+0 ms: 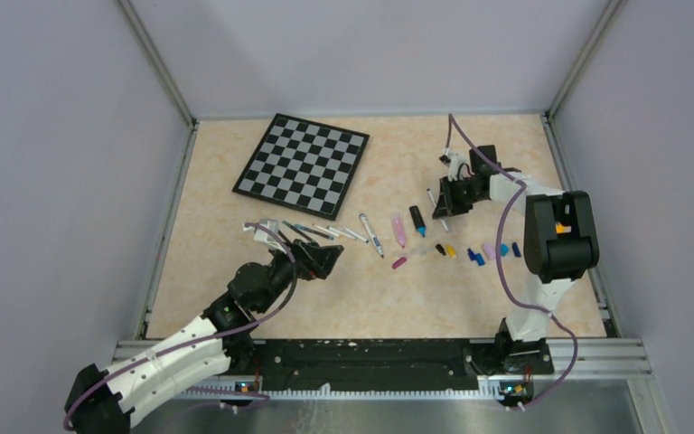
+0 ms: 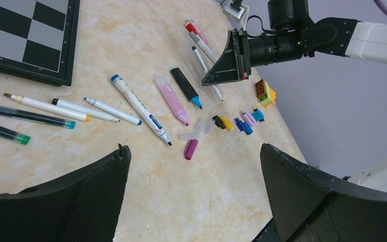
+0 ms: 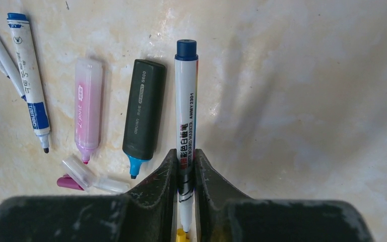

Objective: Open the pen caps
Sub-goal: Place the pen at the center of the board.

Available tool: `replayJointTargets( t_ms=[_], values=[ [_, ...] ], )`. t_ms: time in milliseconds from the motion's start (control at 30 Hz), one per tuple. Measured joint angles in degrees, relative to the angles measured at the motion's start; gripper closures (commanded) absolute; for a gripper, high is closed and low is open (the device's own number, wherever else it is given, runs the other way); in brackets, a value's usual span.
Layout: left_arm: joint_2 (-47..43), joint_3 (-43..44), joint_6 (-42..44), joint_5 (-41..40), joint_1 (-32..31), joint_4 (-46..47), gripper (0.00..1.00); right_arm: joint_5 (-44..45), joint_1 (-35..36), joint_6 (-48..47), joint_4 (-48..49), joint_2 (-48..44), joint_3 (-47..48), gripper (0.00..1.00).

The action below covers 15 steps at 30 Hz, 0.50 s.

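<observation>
My right gripper (image 3: 185,154) is shut on a white board marker (image 3: 186,101) with a blue rear end. Its bare tip points back between the fingers, over a yellow cap (image 3: 181,235). In the top view this gripper (image 1: 443,206) is low over the table's right half. My left gripper (image 2: 194,148) is open and empty, above bare table near a magenta cap (image 2: 191,149); in the top view it (image 1: 321,258) is left of centre. Loose caps lie in a row: black and yellow (image 2: 221,122), blue and pink (image 2: 247,122). Uncapped pens (image 2: 111,111) lie left of them.
A black-and-white chessboard (image 1: 303,165) lies at the back left. A pink highlighter (image 3: 87,106) and a black one (image 3: 142,108) lie left of the held marker. A red-capped pen (image 2: 195,30) lies beyond. A yellow-orange block (image 2: 264,92) sits by the caps. Grey walls enclose the table.
</observation>
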Motion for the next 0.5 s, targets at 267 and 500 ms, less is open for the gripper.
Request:
replayJointTargets(
  t_ms=[267, 500],
  values=[
    [0.0, 0.0, 0.0, 0.0, 0.1, -0.4, 0.01, -0.5, 0.0, 0.2, -0.3, 0.0, 0.0, 0.79],
    [-0.7, 0.0, -0.4, 0.1, 0.1, -1.5, 0.01, -1.3, 0.0, 0.2, -0.3, -0.4, 0.0, 0.78]
  ],
)
